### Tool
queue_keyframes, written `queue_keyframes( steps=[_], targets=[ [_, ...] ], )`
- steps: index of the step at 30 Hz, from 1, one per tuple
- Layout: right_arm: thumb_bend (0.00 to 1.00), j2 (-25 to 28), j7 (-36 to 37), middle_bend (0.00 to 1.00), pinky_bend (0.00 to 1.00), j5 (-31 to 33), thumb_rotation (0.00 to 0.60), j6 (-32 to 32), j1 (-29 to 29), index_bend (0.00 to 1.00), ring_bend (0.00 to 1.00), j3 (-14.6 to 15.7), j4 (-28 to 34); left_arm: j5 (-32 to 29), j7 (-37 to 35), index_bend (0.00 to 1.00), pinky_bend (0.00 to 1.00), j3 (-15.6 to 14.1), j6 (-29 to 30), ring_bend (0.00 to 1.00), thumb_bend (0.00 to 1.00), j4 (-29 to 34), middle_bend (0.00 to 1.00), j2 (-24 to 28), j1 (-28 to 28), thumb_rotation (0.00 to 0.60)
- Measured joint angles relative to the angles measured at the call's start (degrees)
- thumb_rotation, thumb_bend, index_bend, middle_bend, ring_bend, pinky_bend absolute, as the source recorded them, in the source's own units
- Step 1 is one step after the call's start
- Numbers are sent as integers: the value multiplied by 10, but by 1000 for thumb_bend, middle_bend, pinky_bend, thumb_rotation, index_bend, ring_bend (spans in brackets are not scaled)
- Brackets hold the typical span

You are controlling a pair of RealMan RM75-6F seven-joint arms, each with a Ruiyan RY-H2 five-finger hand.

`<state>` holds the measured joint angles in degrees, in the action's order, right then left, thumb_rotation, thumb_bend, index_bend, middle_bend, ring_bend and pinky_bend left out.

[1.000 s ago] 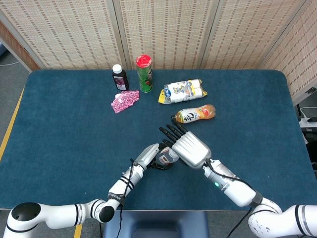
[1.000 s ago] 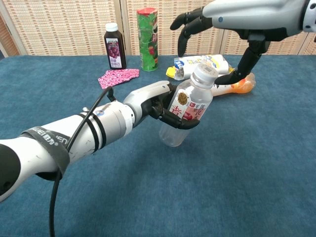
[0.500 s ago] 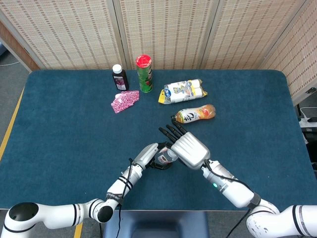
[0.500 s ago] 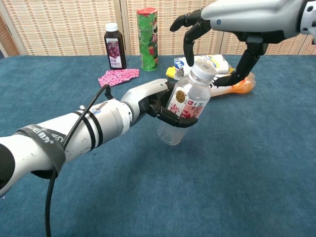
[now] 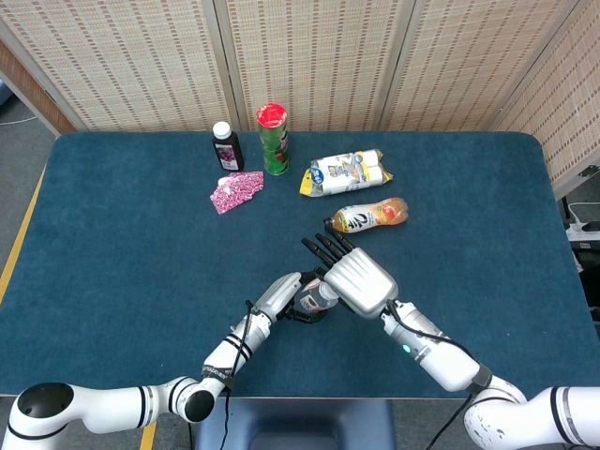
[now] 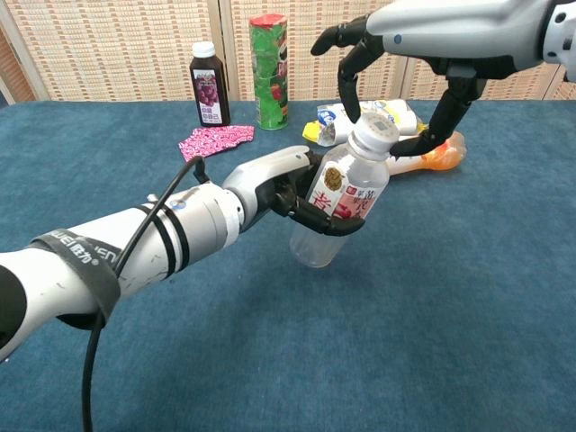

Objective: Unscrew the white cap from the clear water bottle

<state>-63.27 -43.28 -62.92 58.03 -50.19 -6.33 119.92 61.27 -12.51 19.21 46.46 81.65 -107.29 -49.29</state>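
Blue desk (image 6: 468,297) with screen panels behind it. At the far left of the row of goods stands a small dark juice bottle (image 6: 207,84) with a white lid, and just in front of it lies a pink patterned packet (image 6: 214,140). Next to the right stands a green can (image 6: 269,70) with a red lid. The left hand (image 6: 292,191) reaches in from the lower left, and its dark fingers (image 6: 328,220) are wrapped around the body of the clear water bottle (image 6: 340,205), which is lifted off the desk near its middle and tilted, with the top leaning to the right. The bottle bears a red and white label, and its white cap (image 6: 373,130) is on the neck. Above the cap the right hand (image 6: 396,85) hangs with its fingers spread and curled downward on either side of the cap; the chest view does not settle whether they touch it, and in the head view the back of this hand (image 5: 361,281) covers the cap. Behind the bottle lies a yellow and white pack of white rolls, and to its right an orange drink bottle (image 5: 372,215) lies on its side.
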Motion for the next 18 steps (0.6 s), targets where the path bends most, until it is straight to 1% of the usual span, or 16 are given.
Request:
queue_keyframes(
  steps=[8,11,18],
  targets=[
    [177,-1,4,24,0,-2,600,4,2,558,0,0,2,1,-1,422,283,0,0,271,349,-1,509,0,0,600],
    [177,1,11,27,0,-12,600,5,4,577,0,1,4,-2,-3,422,283,0,-2,271,350,-7,509,0,0,600],
    [178,9,38,30,0,-34,600,5,9,586,0,-1,6,-3,-9,422,282,4,-3,271,349,-17,508,1,0,600]
  ],
)
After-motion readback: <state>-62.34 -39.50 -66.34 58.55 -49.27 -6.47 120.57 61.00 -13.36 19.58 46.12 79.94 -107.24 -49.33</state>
